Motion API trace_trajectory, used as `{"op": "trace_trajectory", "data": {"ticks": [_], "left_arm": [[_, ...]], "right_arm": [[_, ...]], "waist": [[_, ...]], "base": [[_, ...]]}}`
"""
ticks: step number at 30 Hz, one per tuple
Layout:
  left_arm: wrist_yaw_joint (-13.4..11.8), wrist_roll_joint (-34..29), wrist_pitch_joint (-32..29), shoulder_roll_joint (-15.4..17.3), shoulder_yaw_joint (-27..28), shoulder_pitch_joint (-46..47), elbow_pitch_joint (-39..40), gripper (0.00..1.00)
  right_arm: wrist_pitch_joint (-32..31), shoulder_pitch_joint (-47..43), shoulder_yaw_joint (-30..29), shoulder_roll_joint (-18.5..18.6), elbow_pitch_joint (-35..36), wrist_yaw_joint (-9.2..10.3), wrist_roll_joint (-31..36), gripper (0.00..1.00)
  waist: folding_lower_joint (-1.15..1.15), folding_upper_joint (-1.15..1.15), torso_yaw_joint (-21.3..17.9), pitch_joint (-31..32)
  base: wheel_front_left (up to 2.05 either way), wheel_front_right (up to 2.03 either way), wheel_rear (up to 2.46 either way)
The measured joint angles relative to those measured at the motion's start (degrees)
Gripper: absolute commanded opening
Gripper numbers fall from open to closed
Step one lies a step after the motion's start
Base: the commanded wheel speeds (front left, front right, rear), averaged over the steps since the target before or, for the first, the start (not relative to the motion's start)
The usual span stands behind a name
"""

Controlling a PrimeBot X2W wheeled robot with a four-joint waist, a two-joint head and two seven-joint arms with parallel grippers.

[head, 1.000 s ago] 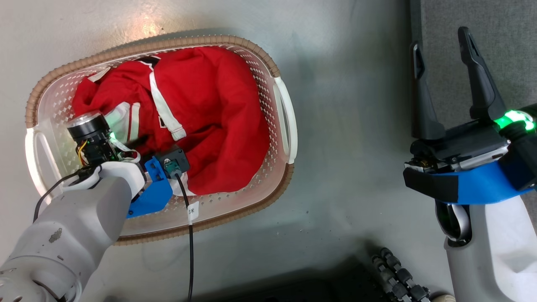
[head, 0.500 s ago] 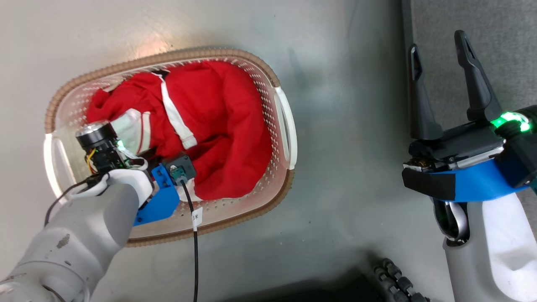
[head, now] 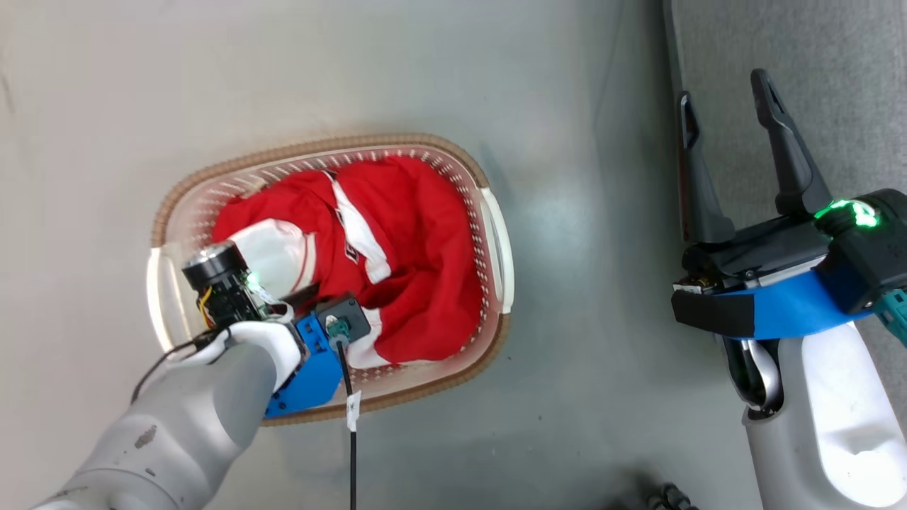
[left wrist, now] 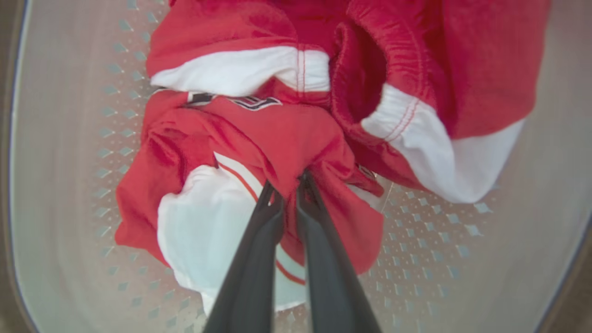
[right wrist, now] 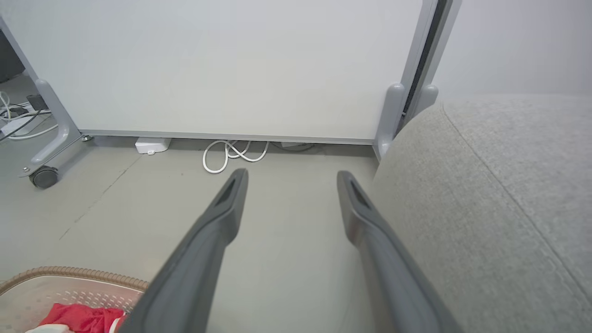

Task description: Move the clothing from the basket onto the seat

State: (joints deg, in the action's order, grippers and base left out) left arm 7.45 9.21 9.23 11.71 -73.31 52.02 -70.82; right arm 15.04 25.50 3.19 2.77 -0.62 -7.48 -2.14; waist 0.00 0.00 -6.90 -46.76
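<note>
Two red garments (head: pixel 418 283) sit bunched in the basket (head: pixel 319 145), the left gripper (left wrist: pixel 289 182) with jaws clamped on a fold; the seat (head: pixel 836 71) lies well to the right, beside the right gripper (head: pixel 723 85), jaws spread and empty

Smooth grey floor (head: pixel 397 64); pale partition panel (right wrist: pixel 231 64) on a grey frame with a castor (right wrist: pixel 44 177); looped white cable (right wrist: pixel 231 155) and small white box (right wrist: pixel 151 145) lying beneath its lower edge.

bare floor (head: pixel 581 283) lies open between basket (head: pixel 496 234) and seat (head: pixel 836 57); basket walls ring the clothing (head: pixel 425 283), open above.
</note>
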Motion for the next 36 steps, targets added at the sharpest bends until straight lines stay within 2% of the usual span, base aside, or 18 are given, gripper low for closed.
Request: {"op": "trace_trajectory", "data": {"ticks": [13, 23, 32, 36], "left_arm": [[0.0, 7.4, 2.8, -1.3, 0.0, -3.6, 3.1, 0.0], [0.0, 12.9, 4.0, -2.5, 0.0, -6.4, 8.6, 0.0], [0.0, 21.4, 5.5, -2.5, 0.0, -7.0, 13.0, 0.0], [0.0, 24.7, 5.7, -2.2, 1.8, -7.3, 15.2, 0.0]], "right_arm": [[0.0, -2.9, -0.7, 0.0, -2.7, 0.0, 0.1, 1.0], [0.0, -6.1, -1.6, 0.0, -4.5, 0.0, 0.6, 1.0], [0.0, -9.1, -1.8, 0.0, -6.1, 0.0, 1.0, 1.0], [0.0, -10.8, -1.8, 0.0, -6.9, 0.0, 0.7, 1.0]], "waist": [[0.0, 0.0, 2.8, 9.6], [-0.01, 0.0, 5.2, 17.5], [-0.01, 0.0, 7.7, 24.7], [-0.01, 0.0, 8.5, 28.1]], "base": [[0.0, 0.0, 0.0], [0.0, 0.0, 0.0], [0.0, 0.0, 0.0], [0.0, 0.0, 0.0]]}}
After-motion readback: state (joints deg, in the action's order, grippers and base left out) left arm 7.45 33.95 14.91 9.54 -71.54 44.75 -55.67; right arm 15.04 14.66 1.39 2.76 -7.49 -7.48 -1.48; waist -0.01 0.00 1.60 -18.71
